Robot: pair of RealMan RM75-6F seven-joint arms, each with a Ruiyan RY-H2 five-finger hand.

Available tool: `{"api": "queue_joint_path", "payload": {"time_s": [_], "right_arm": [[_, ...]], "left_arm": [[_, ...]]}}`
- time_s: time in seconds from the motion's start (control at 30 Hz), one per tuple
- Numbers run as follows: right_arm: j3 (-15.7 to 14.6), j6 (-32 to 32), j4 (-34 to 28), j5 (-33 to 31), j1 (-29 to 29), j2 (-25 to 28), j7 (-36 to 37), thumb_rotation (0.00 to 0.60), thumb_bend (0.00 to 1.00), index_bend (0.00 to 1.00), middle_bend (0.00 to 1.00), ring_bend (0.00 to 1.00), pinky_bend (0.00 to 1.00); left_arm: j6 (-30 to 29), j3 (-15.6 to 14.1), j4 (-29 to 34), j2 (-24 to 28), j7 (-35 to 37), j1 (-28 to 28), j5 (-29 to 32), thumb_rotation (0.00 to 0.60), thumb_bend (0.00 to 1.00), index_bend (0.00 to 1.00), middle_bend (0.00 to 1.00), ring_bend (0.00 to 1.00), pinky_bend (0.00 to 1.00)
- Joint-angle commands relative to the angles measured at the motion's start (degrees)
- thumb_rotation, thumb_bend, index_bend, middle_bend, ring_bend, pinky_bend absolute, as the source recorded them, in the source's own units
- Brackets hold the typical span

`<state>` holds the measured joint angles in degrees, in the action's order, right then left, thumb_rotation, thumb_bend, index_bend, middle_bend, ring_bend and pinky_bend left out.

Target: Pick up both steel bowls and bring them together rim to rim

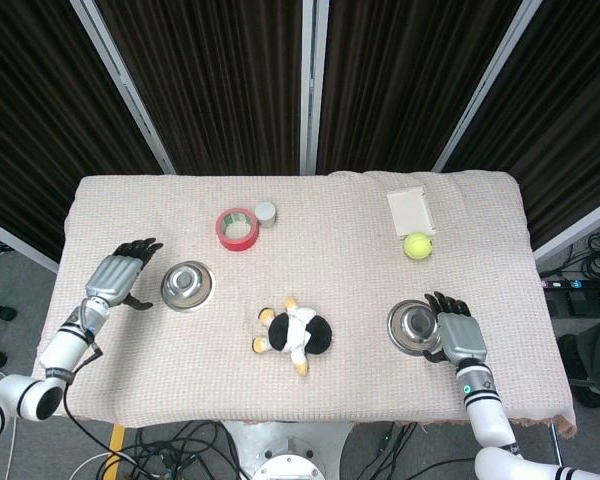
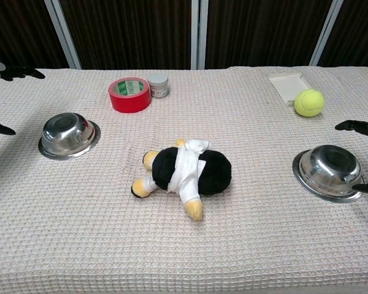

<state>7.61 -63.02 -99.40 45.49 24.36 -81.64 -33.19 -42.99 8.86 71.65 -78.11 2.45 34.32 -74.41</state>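
Two steel bowls lie upside down on the cloth. The left bowl (image 1: 188,285) (image 2: 68,135) sits at the table's left side, the right bowl (image 1: 415,326) (image 2: 329,171) at the front right. My left hand (image 1: 119,274) hovers just left of the left bowl, fingers spread and holding nothing; the chest view catches only its fingertips (image 2: 1,130). My right hand (image 1: 458,337) is right beside the right bowl's rim, fingers apart and empty, with dark fingertips (image 2: 354,126) showing at the chest view's right edge.
A black-and-white plush toy (image 1: 295,335) lies between the bowls. Farther back are a red tape roll (image 1: 236,229), a small grey jar (image 1: 266,213), a yellow tennis ball (image 1: 417,245) and a white box (image 1: 411,211). The cloth-covered table (image 1: 320,390) ends close to both hands.
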Motion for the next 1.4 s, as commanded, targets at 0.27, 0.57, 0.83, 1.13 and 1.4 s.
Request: {"api": "queue_joint_path", "payload": {"time_s": [0.27,0.57,0.83,1.13,1.4], "right_arm": [[0.15,1.55,1.88,-5.12,2.64,-1.27,-1.12,0.6,0.1,0.0,0.0,0.0,0.0],[-0.54,4.41,2.8,-7.18,4.79,-1.2,-0.46,0.6,0.13,0.0,0.0,0.0,0.0],[-1.18,4.57,3.67,-7.24,6.03,-1.75,0.19,0.6,0.16,0.0,0.0,0.0,0.0],[-1.77,5.92,4.22,-10.05,7.98,-1.99,-0.54,0.6,0.17,0.0,0.0,0.0,0.0],[-2.25,6.42,4.44,-12.0,9.32,-1.83,-0.55,0.6,0.18,0.0,0.04,0.0,0.06]], "left_arm": [[6.95,-1.77,-4.16,-2.85,4.8,6.71,-3.87,0.6,0.05,0.04,0.0,0.0,0.08],[8.13,-4.42,-9.11,-7.12,7.91,9.51,-7.47,0.6,0.05,0.07,0.0,0.0,0.1],[8.67,-6.13,-12.94,-8.94,10.91,10.33,-8.32,0.6,0.05,0.09,0.01,0.0,0.14],[10.32,-7.78,-15.61,-10.34,14.92,11.63,-9.38,0.6,0.05,0.1,0.05,0.0,0.23],[10.53,-8.78,-17.73,-11.16,17.99,12.42,-10.25,0.6,0.05,0.14,0.08,0.02,0.28]]}}
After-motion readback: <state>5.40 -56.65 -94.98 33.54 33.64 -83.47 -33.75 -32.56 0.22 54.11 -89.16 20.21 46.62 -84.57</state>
